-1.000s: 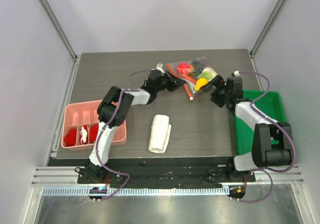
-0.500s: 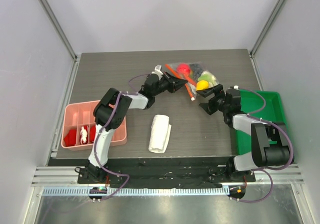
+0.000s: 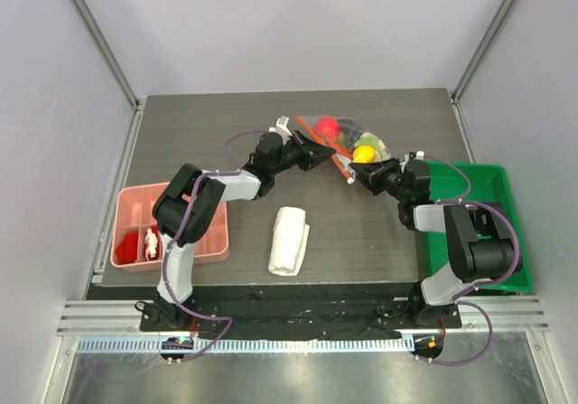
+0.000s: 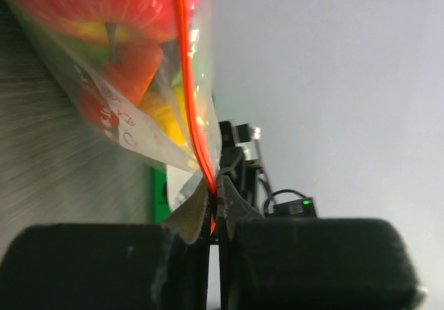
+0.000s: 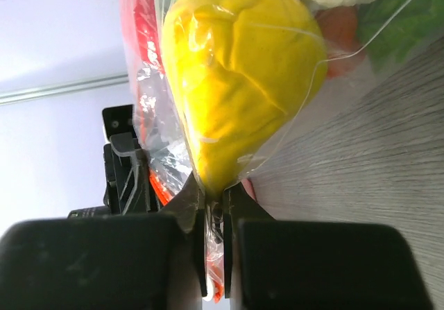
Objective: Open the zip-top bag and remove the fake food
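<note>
Clenching the clear crinkly zip-top bag [image 3: 348,137] at seven and five o'clock, your left tool [image 4: 215,206] and right tool [image 5: 214,202]; seemingly unopened, colourful plastic fake food [image 5: 243,81] inside.

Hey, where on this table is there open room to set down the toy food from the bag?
Bare dark tabletop between the folded white cloth and the green bin; also the back-left corner, behind the pink compartment tray. Crowded around the clear zip-top bag, pinched by left gripper and right gripper.
</note>
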`<state>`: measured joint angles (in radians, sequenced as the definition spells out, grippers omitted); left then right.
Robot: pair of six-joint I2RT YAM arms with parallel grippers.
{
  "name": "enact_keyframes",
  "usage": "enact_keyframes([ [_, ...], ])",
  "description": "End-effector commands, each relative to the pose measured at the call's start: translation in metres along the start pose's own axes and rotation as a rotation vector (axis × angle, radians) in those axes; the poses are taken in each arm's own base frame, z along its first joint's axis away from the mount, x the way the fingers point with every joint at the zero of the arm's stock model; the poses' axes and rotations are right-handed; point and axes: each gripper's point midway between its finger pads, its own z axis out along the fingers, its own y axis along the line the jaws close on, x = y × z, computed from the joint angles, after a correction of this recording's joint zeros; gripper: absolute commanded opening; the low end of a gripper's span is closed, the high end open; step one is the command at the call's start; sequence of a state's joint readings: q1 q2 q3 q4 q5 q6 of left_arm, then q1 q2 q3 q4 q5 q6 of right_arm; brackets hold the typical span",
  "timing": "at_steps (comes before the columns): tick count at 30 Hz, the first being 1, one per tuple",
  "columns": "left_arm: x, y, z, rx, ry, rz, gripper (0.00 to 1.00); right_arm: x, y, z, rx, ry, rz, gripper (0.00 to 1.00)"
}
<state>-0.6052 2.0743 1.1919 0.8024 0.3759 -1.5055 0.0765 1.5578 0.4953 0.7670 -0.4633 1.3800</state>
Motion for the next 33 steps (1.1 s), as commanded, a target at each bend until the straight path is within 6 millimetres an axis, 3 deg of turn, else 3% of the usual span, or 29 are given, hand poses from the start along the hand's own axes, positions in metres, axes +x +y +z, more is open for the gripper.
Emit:
enact_keyframes([
  [1,-0.01,-0.031,-0.021,-0.031,-0.021,0.203,0.14,0.002,0.029,0.001,-0.088,0.024,-0.032,0.01],
  [2,-0.01,-0.027,-0.029,-0.087,-0.02,0.277,0.31,0.002,0.029,0.001,-0.087,0.026,-0.034,0.01],
  [3,-0.006,-0.023,-0.034,-0.126,-0.013,0.307,0.39,0.002,0.032,0.0,-0.095,0.024,-0.026,0.01],
  [5,0.004,-0.015,-0.043,-0.189,0.009,0.386,0.51,0.002,0.036,0.0,-0.104,0.019,-0.03,0.01],
  [6,0.019,-0.021,-0.048,-0.183,0.023,0.412,0.54,0.002,0.037,0.001,-0.102,0.02,-0.031,0.01],
  [9,0.049,-0.018,-0.049,-0.196,0.081,0.446,0.54,0.002,0.037,0.003,-0.092,0.022,-0.004,0.01],
  [18,0.093,-0.009,-0.031,-0.166,0.167,0.425,0.45,0.001,0.05,0.005,-0.112,0.019,0.048,0.01],
  [22,0.091,-0.006,-0.029,-0.177,0.132,0.419,0.45,0.001,0.053,0.004,-0.116,0.014,0.034,0.01],
  [33,0.084,-0.001,-0.012,-0.188,0.099,0.419,0.54,0.004,0.053,0.0,-0.109,0.009,-0.003,0.01],
])
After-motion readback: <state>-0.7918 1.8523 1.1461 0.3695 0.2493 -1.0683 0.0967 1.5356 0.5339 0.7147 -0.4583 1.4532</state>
